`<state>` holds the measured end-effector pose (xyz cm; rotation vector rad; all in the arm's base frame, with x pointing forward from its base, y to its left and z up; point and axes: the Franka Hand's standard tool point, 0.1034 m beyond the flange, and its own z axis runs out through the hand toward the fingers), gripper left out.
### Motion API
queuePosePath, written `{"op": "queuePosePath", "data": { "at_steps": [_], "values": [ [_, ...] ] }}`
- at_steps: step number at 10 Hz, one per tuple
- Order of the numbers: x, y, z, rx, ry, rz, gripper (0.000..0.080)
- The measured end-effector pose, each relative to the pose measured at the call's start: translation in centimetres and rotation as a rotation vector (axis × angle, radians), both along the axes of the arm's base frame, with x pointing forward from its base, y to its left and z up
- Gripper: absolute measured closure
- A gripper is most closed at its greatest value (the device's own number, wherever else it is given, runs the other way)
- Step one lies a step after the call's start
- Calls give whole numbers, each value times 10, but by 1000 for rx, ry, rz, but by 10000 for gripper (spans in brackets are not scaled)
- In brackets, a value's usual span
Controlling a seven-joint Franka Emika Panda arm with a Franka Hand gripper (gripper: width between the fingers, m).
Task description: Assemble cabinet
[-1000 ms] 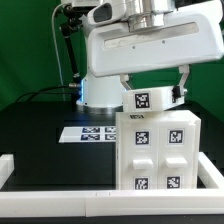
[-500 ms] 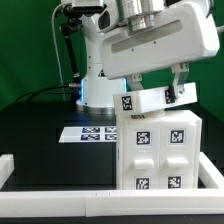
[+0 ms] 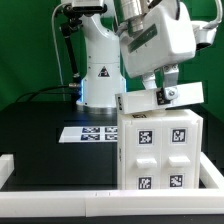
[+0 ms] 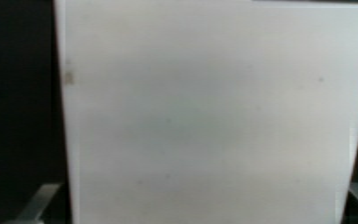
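Tags — black-white squares — on cabinet; fingers grip panel.

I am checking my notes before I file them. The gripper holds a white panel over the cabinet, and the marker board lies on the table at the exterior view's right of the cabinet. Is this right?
One detail is wrong: the marker board lies at the exterior view's left of the cabinet, as the exterior view shows. The rest stands: the gripper holds the white panel over the cabinet.
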<state>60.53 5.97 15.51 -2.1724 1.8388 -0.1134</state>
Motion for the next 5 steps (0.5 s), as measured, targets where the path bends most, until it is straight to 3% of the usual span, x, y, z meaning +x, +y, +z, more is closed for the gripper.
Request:
{"op": "queuePosePath", "data": {
  "at_steps": [5],
  "values": [
    [-2, 3, 0, 104, 83, -244, 242]
  ]
}}
